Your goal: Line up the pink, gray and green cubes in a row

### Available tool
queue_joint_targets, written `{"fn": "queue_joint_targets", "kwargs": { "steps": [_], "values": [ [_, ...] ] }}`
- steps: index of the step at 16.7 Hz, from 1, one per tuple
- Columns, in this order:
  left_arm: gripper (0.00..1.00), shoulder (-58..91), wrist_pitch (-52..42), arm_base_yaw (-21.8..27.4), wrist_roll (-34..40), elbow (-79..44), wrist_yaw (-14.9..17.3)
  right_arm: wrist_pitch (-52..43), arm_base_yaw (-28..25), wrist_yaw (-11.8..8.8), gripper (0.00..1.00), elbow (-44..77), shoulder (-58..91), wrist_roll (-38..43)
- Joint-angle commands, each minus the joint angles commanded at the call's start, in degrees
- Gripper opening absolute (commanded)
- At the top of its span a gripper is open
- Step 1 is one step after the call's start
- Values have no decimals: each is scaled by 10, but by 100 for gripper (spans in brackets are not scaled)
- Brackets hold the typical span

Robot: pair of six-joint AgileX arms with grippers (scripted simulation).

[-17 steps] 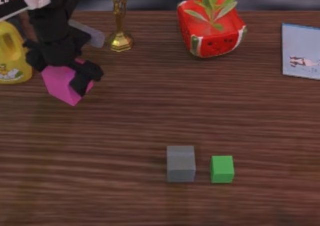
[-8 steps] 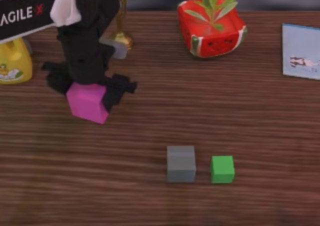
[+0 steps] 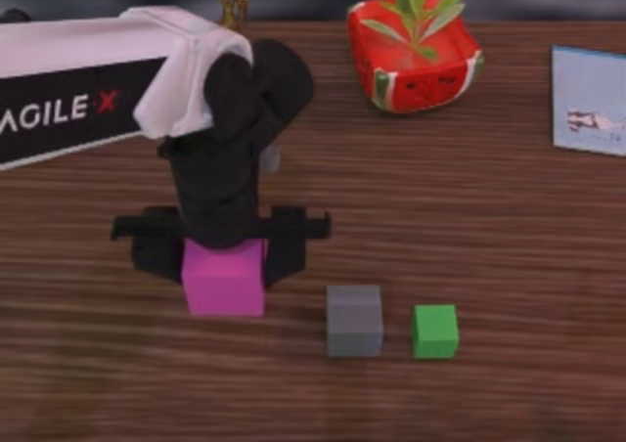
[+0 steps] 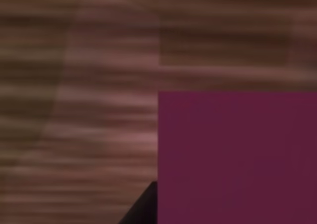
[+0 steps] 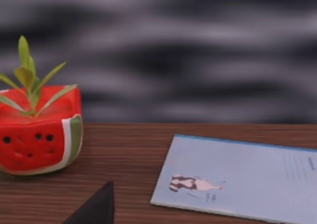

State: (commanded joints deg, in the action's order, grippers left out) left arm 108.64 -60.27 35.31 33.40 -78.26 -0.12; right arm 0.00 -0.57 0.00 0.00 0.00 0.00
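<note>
From above, the left end effector (image 3: 224, 251) was clenched around the pink cube (image 3: 225, 279), left of the gray cube (image 3: 354, 320) and green cube (image 3: 434, 331) on the worktop (image 3: 489, 217). The left wrist view showed the pink cube (image 4: 237, 157) close against one dark finger (image 4: 143, 209). In the right wrist view, the right end effector showed only one dark fingertip (image 5: 96, 208), so I cannot tell its state.

The top view looks straight down on the wooden table (image 3: 509, 227) from above, taking in its width from the left arm (image 3: 88, 90) to the blue booklet (image 3: 589, 100) at the right edge, with the watermelon planter (image 3: 414, 56) at the far side.

The left wrist view sits very close over the table, facing down; the pink cube (image 4: 237, 157) fills much of it against wood grain. It shares with the top view only this cube (image 3: 225, 278) and the wood around it.

The right wrist view sits low, facing level across the table's far right part toward a blurred backdrop. It shares the planter (image 5: 37, 130) and booklet (image 5: 237, 177) with the top view.
</note>
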Motion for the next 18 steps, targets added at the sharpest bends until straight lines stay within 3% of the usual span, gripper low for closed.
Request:
{"fn": "queue_joint_targets", "kwargs": {
  "steps": [9, 15, 18],
  "values": [
    [0, -15, 16, 13, 29, 25, -1, 0, 0, 0, 100, 0, 0, 0],
    [0, 33, 140, 13, 27, 94, -1, 0, 0, 0, 100, 0, 0, 0],
    [0, 42, 158, 13, 27, 106, -1, 0, 0, 0, 100, 0, 0, 0]
  ]
}}
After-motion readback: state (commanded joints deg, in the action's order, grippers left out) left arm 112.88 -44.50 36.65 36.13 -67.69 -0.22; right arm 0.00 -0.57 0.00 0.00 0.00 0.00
